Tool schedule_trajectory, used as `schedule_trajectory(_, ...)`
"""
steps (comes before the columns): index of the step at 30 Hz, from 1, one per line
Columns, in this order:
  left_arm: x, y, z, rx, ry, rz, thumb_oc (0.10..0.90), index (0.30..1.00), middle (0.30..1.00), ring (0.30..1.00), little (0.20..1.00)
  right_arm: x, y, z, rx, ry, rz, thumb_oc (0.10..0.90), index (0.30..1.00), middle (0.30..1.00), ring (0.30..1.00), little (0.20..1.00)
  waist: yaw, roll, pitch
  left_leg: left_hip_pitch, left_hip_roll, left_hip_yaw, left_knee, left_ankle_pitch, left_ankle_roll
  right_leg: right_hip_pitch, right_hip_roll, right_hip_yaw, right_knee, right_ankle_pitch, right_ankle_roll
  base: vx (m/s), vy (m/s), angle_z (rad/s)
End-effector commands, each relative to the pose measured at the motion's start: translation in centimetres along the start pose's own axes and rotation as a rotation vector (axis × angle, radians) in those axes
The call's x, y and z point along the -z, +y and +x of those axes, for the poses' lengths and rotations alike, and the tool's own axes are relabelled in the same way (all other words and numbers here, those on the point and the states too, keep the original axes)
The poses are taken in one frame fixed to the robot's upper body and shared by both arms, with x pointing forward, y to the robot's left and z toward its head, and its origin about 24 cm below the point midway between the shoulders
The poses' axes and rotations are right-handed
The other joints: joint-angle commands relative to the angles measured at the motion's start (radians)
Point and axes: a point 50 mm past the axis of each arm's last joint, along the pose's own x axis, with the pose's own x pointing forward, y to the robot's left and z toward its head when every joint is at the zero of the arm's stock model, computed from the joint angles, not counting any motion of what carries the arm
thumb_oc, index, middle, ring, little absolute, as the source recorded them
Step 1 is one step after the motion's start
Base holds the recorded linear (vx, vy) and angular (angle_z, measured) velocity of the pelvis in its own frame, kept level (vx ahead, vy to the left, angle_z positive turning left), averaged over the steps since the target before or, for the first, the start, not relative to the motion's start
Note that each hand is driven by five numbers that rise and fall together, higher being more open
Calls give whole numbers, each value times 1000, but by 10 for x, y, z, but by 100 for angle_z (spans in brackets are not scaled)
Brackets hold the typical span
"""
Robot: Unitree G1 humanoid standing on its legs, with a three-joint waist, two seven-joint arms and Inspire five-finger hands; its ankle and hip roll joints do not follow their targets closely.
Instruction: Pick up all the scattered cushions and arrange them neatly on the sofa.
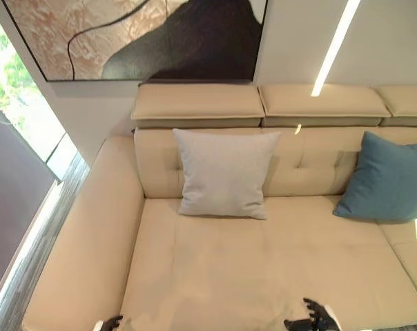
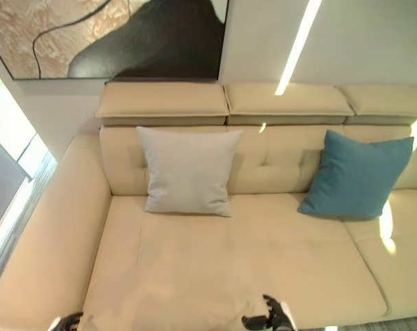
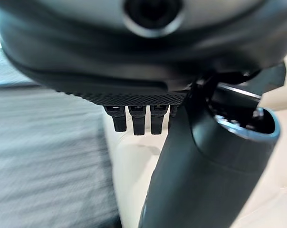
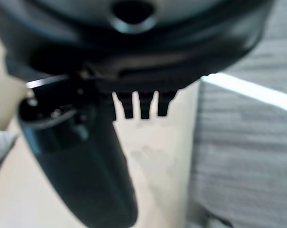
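Two cushions are up on the sofa [image 1: 215, 269] right now. The pale grey cushion [image 1: 224, 172] stands upright on the seat, leaning back against the tufted backrest, below the leftmost headrest pad [image 1: 198, 102]. Well apart from it, over on the right, the teal cushion [image 1: 390, 178] leans against the backrest too, tilted a little, its lower corner resting on the seat. The broad cream seat between and in front of them is bare — a bright patch of sunlight falls beside the teal one.

Down at the near edge of the seat, the right hand [image 1: 317, 318] shows just its dark fingertips; in its own wrist view the fingers [image 4: 134, 105] hang straight and relaxed over the cream upholstery, holding nothing. The left hand [image 1: 112, 322] peeks in at the lower left by the sofa's armrest [image 1: 91, 227], and its wrist view shows straight fingers [image 3: 138, 121] as well — empty, with grey floor [image 3: 43, 156] alongside.

Behind the sofa, a large abstract painting [image 1: 146, 38] hangs on the wall, and a window [image 1: 18, 103] runs along the left.
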Motion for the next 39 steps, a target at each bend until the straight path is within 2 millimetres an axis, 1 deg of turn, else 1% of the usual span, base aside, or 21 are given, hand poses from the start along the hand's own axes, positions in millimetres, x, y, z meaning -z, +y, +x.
schedule_trajectory(1,-24,23,6,-60,-68,-50,800,900,900,900,900,-29,-17,9,48,-83,52,800,900,900,900,900,17,-33,22,18,0,15,7,-64,-22,20,28,6,45,-132,33,2,-94,-6)
schedule_trajectory(3,-23,20,6,-54,-60,-57,800,900,900,900,900,-20,-17,9,50,-44,42,800,900,900,900,900,15,-31,27,7,11,16,15,-54,-33,26,39,2,30,-138,28,-56,-100,3)
schedule_trajectory(7,-28,18,7,-50,-76,-56,800,900,900,900,900,-22,-22,10,68,-43,43,800,900,900,900,900,16,-31,39,-17,15,14,43,-47,-39,22,39,-8,24,-138,25,-134,-51,5)
schedule_trajectory(8,-36,10,8,-22,-96,-35,800,900,900,900,900,-16,-28,11,87,-6,-5,800,900,900,900,900,20,-40,55,-58,3,11,137,-86,-39,6,21,-17,30,-127,21,-195,-15,14)
schedule_trajectory(9,-36,10,8,-22,-96,-35,800,900,900,900,900,-16,-29,11,88,-6,-5,800,900,900,900,900,20,-39,55,-60,4,10,141,-89,-38,6,21,-17,30,-127,21,-269,-13,21)
schedule_trajectory(12,-34,-2,8,17,-75,-15,800,900,900,900,900,-15,-36,12,107,20,-87,800,900,900,900,900,19,-56,52,-40,-30,-29,301,-185,-27,-38,-9,-22,40,-99,23,-196,32,11)
schedule_trajectory(15,-36,-8,8,27,-76,-32,800,900,900,900,900,-15,-37,13,112,23,-99,800,900,900,900,900,10,-49,43,-15,-29,-61,361,-194,-28,-70,-11,-23,46,-82,24,-145,88,-5)
schedule_trajectory(17,-47,-16,7,46,-111,-30,800,900,900,900,900,-13,-37,13,110,46,-119,800,900,900,900,900,-16,-30,28,36,-23,-78,309,-205,-28,-120,-15,-31,65,-61,31,-203,186,-11)
schedule_trajectory(19,-52,-17,8,49,-126,-30,800,900,900,900,900,-13,-36,13,108,49,-121,800,900,900,900,900,-22,-28,27,47,-25,-68,282,-209,-30,-136,-21,-34,71,-49,34,-141,136,21)
schedule_trajectory(21,-61,-19,8,55,-152,-32,800,900,900,900,900,-16,-33,14,107,47,-136,800,900,900,900,900,-26,-28,27,66,-37,-53,232,-250,-22,-160,-34,-39,67,-25,45,-157,157,53)
schedule_trajectory(23,-66,-20,8,52,-165,-20,800,900,900,900,900,-19,-29,15,101,44,-139,800,900,900,900,900,-27,-39,36,64,-50,-48,207,-276,-10,-189,-49,-42,64,7,61,-244,187,18)
schedule_trajectory(24,-70,-20,9,48,-171,-4,800,900,900,900,900,-20,-28,16,93,59,-131,800,900,900,900,900,-19,-56,49,56,-73,-57,195,-292,6,-214,-66,-43,57,37,82,-220,163,-12)
schedule_trajectory(25,-70,-20,9,47,-171,-4,800,900,900,900,900,-21,-28,16,93,58,-131,800,900,900,900,900,-19,-57,49,55,-74,-57,195,-291,6,-215,-67,-43,57,37,82,-219,132,-16)
schedule_trajectory(28,-73,-13,11,37,-163,9,800,900,900,900,900,-35,-42,21,126,62,-118,800,900,900,900,900,-6,-73,70,27,-103,-83,189,-284,24,-246,-91,-37,60,55,109,-195,78,-5)
schedule_trajectory(30,-74,-8,12,31,-158,30,800,900,900,900,900,-37,-45,22,123,70,-113,800,900,900,900,900,-10,-70,88,-1,-109,-91,198,-273,40,-265,-84,38,114,28,117,-205,67,19)
schedule_trajectory(31,-74,-8,12,30,-159,30,800,900,900,900,900,-37,-45,22,123,70,-113,800,900,900,900,900,-12,-74,85,-5,-113,-92,197,-269,40,-270,-88,38,114,29,118,-183,66,28)
schedule_trajectory(33,-69,-5,13,33,-138,60,800,900,900,900,900,-30,-47,21,116,101,-127,800,900,900,900,900,-1,-69,88,-26,-122,-88,199,-254,58,-245,-72,87,207,-18,100,-206,76,5)
schedule_trajectory(35,-60,1,13,23,-100,62,800,900,900,900,900,-24,-51,20,116,128,-118,800,900,900,900,900,20,-56,69,-44,-115,-97,171,-218,72,-198,-56,94,336,-91,65,-199,58,-12)
schedule_trajectory(37,-59,2,13,25,-95,54,800,900,900,900,900,-24,-53,20,121,135,-102,800,900,900,900,900,41,-64,42,-71,-118,-95,171,-207,71,-138,-58,90,312,-111,69,-122,-62,7)
schedule_trajectory(38,-55,2,13,22,-87,45,800,900,900,900,900,-30,-54,21,128,119,-111,800,900,900,900,900,65,-76,27,-86,-119,-79,167,-198,63,-87,-75,47,246,-113,68,-85,-104,10)
schedule_trajectory(39,-55,2,13,22,-87,45,800,900,900,900,900,-30,-53,21,128,119,-111,800,900,900,900,900,64,-76,27,-86,-119,-80,167,-197,63,-86,-75,47,244,-112,68,-67,-96,-16)
